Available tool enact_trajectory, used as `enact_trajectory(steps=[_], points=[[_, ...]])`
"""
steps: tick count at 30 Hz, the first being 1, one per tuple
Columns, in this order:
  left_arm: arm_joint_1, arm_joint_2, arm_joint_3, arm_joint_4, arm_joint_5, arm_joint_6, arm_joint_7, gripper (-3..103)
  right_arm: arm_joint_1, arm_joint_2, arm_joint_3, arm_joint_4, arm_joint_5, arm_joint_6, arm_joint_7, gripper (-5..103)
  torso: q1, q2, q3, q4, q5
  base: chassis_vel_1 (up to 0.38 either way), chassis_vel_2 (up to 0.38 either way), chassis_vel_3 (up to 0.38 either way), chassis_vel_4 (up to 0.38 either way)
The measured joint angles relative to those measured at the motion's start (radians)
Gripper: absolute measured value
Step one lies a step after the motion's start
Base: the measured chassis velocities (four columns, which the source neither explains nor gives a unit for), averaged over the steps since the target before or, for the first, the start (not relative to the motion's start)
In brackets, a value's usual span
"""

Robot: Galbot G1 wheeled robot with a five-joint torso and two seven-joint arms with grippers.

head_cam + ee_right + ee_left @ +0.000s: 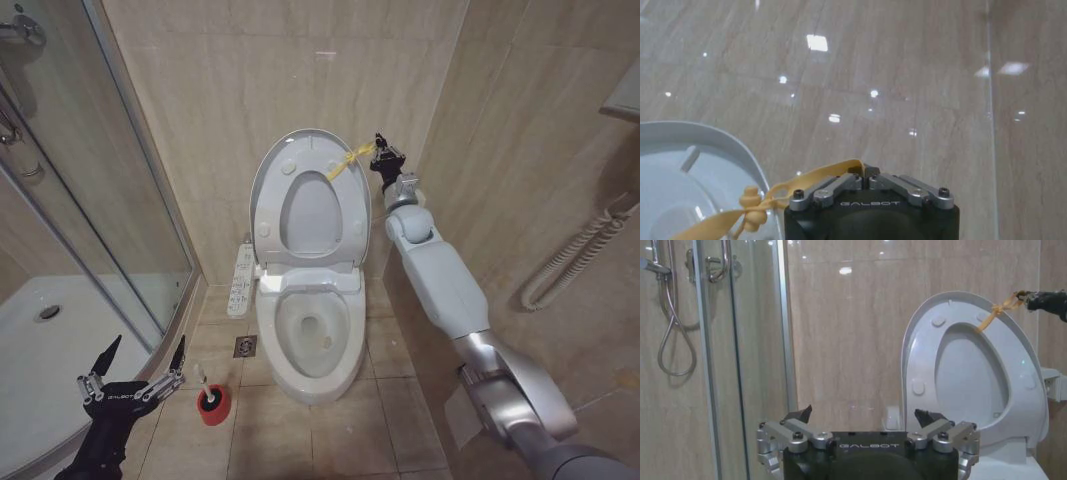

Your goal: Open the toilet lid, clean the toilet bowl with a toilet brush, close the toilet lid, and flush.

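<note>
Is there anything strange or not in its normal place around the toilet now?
Nothing is spilled or broken. One oddity: a yellow strap is tied to the raised lid, and the right gripper pinches it.

Glossy beige tiled walls catch ceiling light reflections. A glass shower enclosure stands left, over beige floor tiles.

I see my right gripper pinched tight on the yellow knotted strap, which runs taut to the rim of the large white glossy plastic toilet lid. The glossy beige tiled wall lies close beyond.
</note>
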Motion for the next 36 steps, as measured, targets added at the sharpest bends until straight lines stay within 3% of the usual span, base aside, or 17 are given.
enact_trajectory(steps=[20, 27, 36], points=[[0.0, 0.0, 0.0, 0.0, 0.0, 0.0, 0.0, 100, -0.028, -0.025, -0.032, -0.008, -0.064, -0.133, -0.052, 2, 0.0, 0.0, 0.0, 0.0, -0.0001, 0.0, 0.0, 0.0, 0.0], [0.0, 0.0, 0.0, 0.0, 0.0, 0.0, 0.0, 100, -0.024, -0.031, -0.031, -0.022, -0.12, -0.144, -0.048, 2, 0.0, 0.0, 0.0, 0.0, -0.0001, 0.0, 0.0, 0.0, 0.0], [0.0, 0.0, 0.0, 0.0, 0.0, 0.0, 0.0, 100, -0.055, -0.054, -0.024, 0.082, -0.032, -0.171, 0.023, 2, 0.0, 0.0, 0.0, -0.0002, -0.0001, 0.0, 0.0, 0.0, 0.0]])
